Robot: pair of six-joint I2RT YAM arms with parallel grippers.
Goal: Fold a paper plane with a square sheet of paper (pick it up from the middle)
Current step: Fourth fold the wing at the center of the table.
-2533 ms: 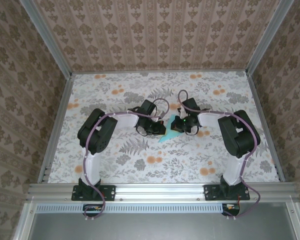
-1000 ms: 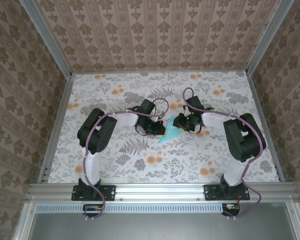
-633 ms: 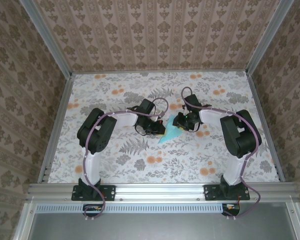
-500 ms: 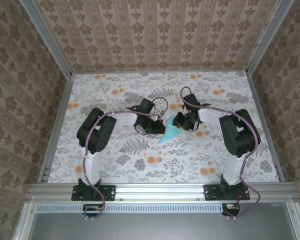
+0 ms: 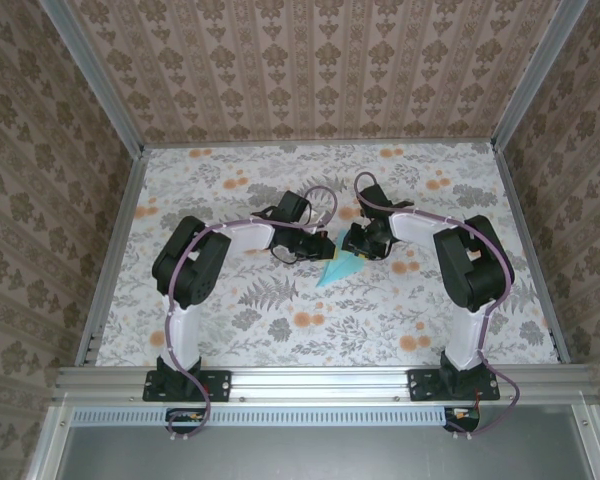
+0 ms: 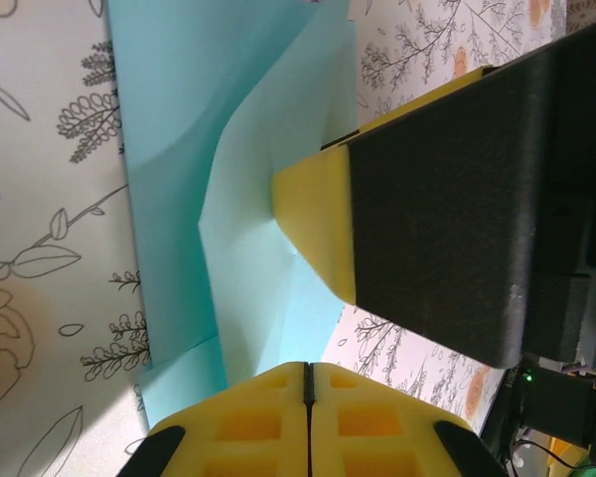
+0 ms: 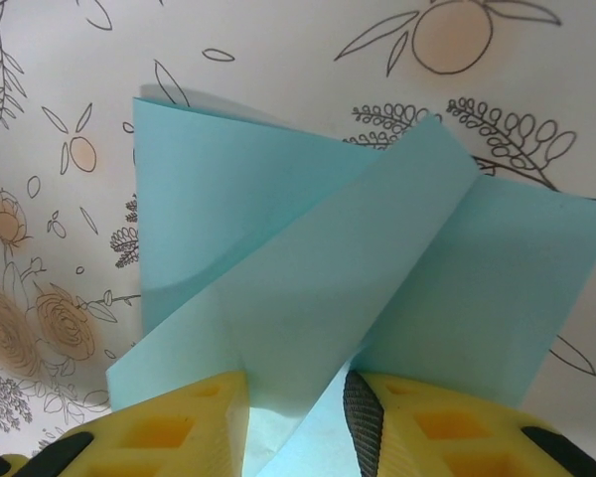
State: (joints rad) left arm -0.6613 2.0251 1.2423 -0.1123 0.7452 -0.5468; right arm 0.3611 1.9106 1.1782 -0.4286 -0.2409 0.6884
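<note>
Floral table (image 5: 230,330): half-folded teal paper (image 5: 340,268) lies at table centre. Left gripper (image 6: 306,370) fully closed, grip on paper unclear. Right gripper (image 7: 293,383) slightly parted, raised flap between its fingers.

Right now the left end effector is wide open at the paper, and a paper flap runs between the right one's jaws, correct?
No: the left end effector is shut, not wide open. The left wrist view shows its yellow pads pressed together at the paper. The rest holds: a flap runs between the jaws of the right end effector.
</note>
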